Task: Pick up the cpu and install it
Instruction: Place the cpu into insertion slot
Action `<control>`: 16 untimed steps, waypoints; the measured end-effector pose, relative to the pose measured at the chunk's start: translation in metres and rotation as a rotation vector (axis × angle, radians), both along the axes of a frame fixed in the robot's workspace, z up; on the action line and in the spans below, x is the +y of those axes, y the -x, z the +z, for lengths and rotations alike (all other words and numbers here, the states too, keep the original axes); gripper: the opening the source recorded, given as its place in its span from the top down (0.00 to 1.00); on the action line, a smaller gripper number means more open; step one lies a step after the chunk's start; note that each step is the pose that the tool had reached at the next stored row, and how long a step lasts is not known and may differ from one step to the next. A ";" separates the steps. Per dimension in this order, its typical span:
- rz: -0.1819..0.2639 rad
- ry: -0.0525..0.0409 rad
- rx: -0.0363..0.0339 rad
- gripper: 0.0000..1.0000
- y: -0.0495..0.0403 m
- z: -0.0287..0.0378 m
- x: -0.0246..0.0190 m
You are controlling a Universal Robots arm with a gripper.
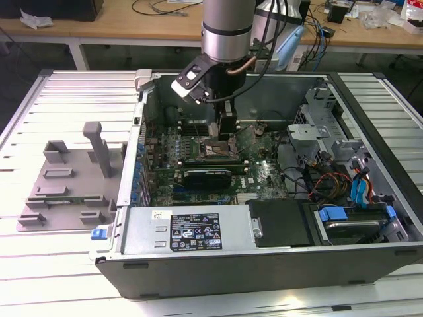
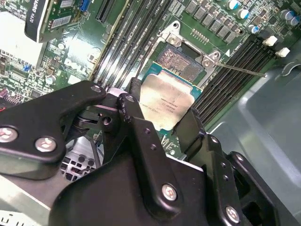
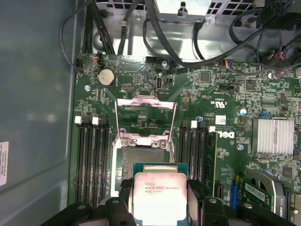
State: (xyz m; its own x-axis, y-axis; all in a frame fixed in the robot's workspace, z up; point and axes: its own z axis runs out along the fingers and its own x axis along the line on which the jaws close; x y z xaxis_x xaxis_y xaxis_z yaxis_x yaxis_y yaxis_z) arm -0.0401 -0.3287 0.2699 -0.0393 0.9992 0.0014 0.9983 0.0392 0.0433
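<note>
Between gripper (image 2: pixel 161 104) fingers (image 2: pixel 134 99): cpu (image 3: pixel 159 197), clamped by two opposite edges, silver top up. First wrist view adds open socket (image 3: pixel 136 157) just ahead, load frame (image 3: pixel 146 101) raised beyond, memory slots (image 3: pixel 91 160) flanking. Exterior view: gripper low inside computer case (image 1: pixel 297 271).

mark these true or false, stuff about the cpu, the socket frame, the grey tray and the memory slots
1. The hand grips the cpu. True.
2. The socket has its metal frame shut. False: it stands open.
3. The grey tray lies inside the computer case. False: it lies outside, at the exterior view's left of the case.
4. Memory slots flank the socket on both sides. True.
</note>
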 end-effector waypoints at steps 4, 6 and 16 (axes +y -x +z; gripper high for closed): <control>0.000 0.0001 0.0001 0.45 0.0000 -0.0019 0.0000; 0.000 0.0000 0.0000 0.45 0.0000 -0.0027 0.0000; 0.001 0.0001 0.0000 0.45 0.0000 -0.0165 0.0025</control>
